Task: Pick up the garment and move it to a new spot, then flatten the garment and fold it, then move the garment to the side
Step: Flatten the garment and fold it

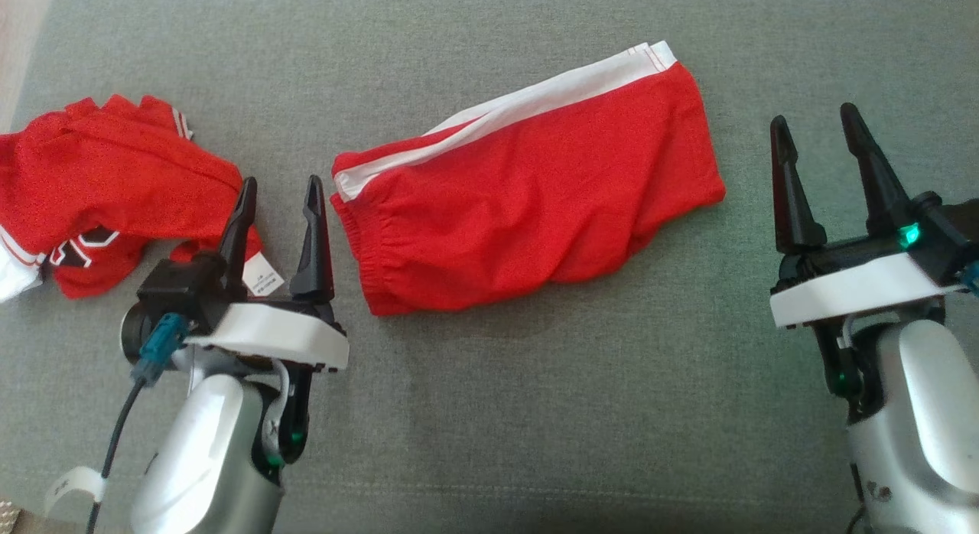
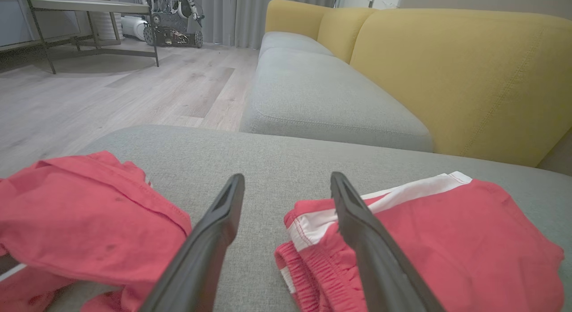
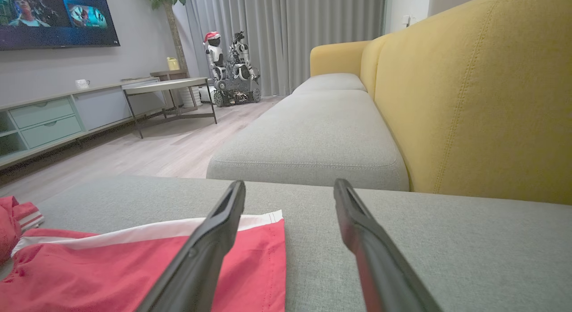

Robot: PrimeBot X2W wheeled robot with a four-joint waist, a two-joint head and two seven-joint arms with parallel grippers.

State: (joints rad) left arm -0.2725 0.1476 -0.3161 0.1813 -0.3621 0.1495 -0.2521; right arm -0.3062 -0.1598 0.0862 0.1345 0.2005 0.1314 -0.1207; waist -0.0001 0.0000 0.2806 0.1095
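- Left gripper, nearest the lens at lower left, stands over the grey cushion with its 2 dark fingers apart and nothing between them.
- Far left, the garment lies crumpled, its white sleeve and black print half buried and part of it cut off by the frame. Its right hem sits just beside the left gripper's outer finger, though contact cannot be told. It appears close to the cushion's left edge, so a drag rather than a lift could push it off.
- Its white tag pokes out by the gripper's base. A pinch on the tag or on 1 loose fold would likely raise the shirt in a bunch, making flattening harder.
- Centre, the red shorts lie white stripe uppermost, just beside the inner finger. A closing slightly rightward risks taking the wrong red item.
- Far right, the right gripper is likewise spread and empty, well apart from the garment. Reaching across could snag the shorts.
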